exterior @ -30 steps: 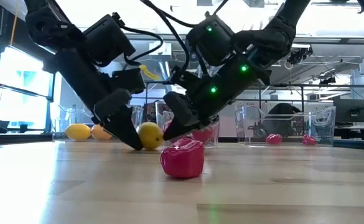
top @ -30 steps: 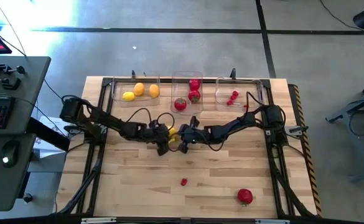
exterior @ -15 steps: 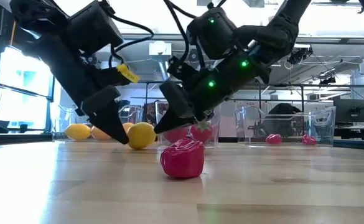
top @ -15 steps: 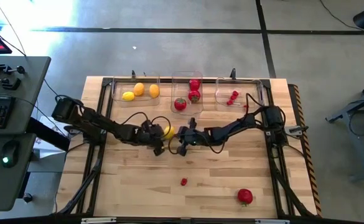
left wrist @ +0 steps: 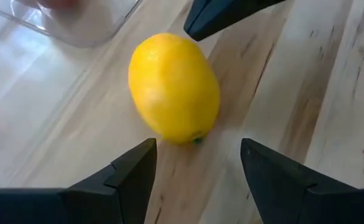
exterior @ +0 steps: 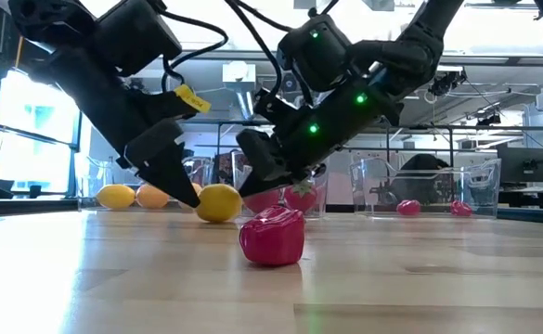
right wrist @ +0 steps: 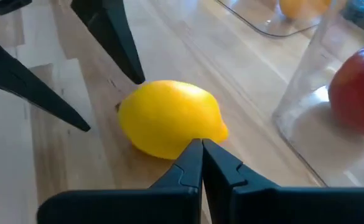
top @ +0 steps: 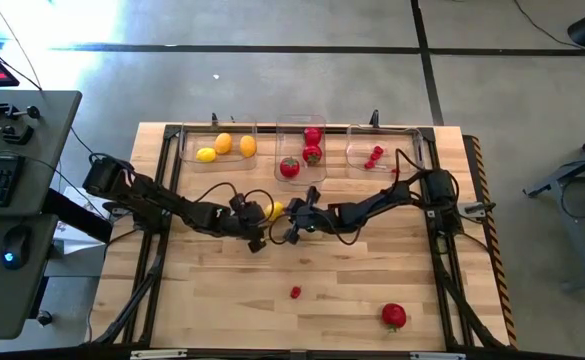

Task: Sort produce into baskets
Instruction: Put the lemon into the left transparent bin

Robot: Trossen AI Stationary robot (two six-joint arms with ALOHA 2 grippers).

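A yellow lemon [top: 273,210] [left wrist: 174,87] lies on its side on the wooden table, between my two grippers. My left gripper [left wrist: 197,163] [top: 258,228] is open and slants down from the table's left. Its fingertips stand just short of the lemon, with nothing between them. My right gripper [right wrist: 201,148] [top: 286,218] is shut and slants down from the table's right, its tip at the lemon's other side. Three clear baskets stand along the far edge. The left one [top: 186,150] holds yellow and orange fruit, the middle one [top: 279,140] red fruit, and the right one [top: 414,150] small red berries. My right gripper has its shut fingertips [right wrist: 197,155] at the lemon's side that faces the table's right [right wrist: 188,134], slanting down from the right. Whether they touch it, I cannot tell. The lemon rests on the table.
A small red berry [top: 295,292] [exterior: 272,235] lies on the table nearer the front edge. A round red fruit with a green top [top: 393,316] lies at the front right. Bare wood lies between these and the grippers.
My left gripper has drawn back a little toward the table's left edge and risen. It has opened wider, and the lemon lies free just ahead of its fingertips. The lemon has stayed almost where it was.
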